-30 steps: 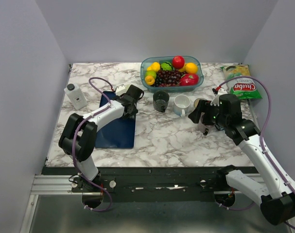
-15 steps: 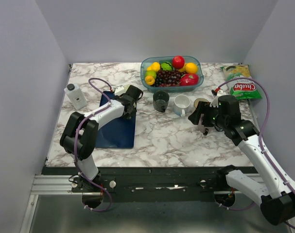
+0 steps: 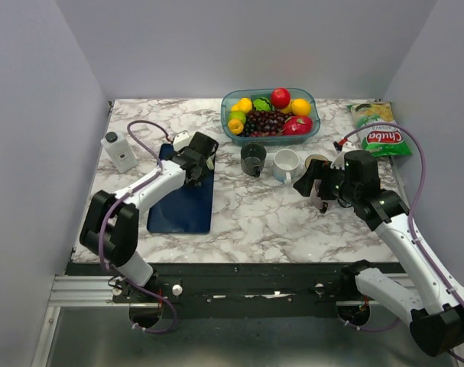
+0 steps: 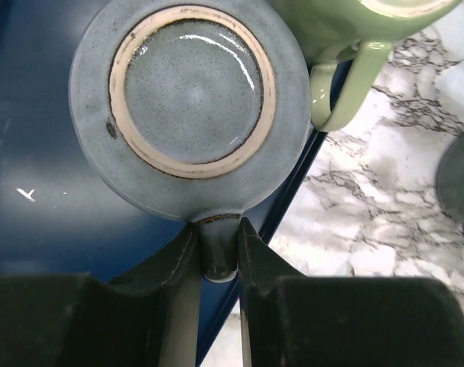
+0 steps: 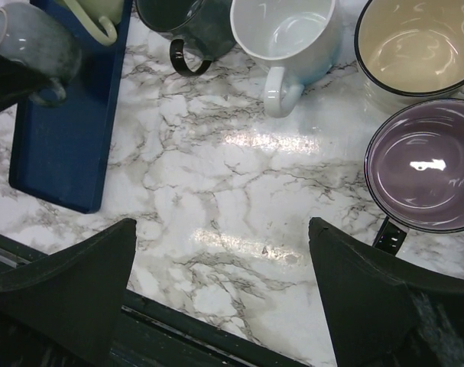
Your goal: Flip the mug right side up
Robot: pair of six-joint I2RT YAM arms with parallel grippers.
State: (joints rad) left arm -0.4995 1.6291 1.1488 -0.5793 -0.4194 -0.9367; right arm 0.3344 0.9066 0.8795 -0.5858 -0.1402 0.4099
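Marble counter [image 3: 262, 222] carries everything, and on its left part lies the dark blue mat [image 3: 178, 210], above which my left gripper [image 4: 219, 237] has the grey mug [image 4: 193, 99]. That mug is the one to be righted: its unglazed foot ring and base face my left wrist camera squarely, so the mouth points away from me, toward the mat. Whether the rim rests on the mat or hangs just clear of it I cannot tell from these views. A green mug [image 4: 346, 30] stands just beside it, its handle curving toward the grey one, and that is my main worry. The left fingers [image 4: 170, 290] are pinched shut on the grey mug's handle [image 4: 219, 256], one on each side, quite near its root. I judge the grip good but narrow, so the turn should be a slow wrist roll, begun only once the mug is lifted clear of the mat and drawn away from the green neighbour. I would keep the handle square between the fingers, since a heavy mug held only by its handle may swing. Then I would lower it base first onto a bare patch of mat before letting go. My right gripper [image 5: 220, 229] hangs spread wide and holding nothing above bare marble, near the upright white mug [image 5: 281, 30], and need not take part.
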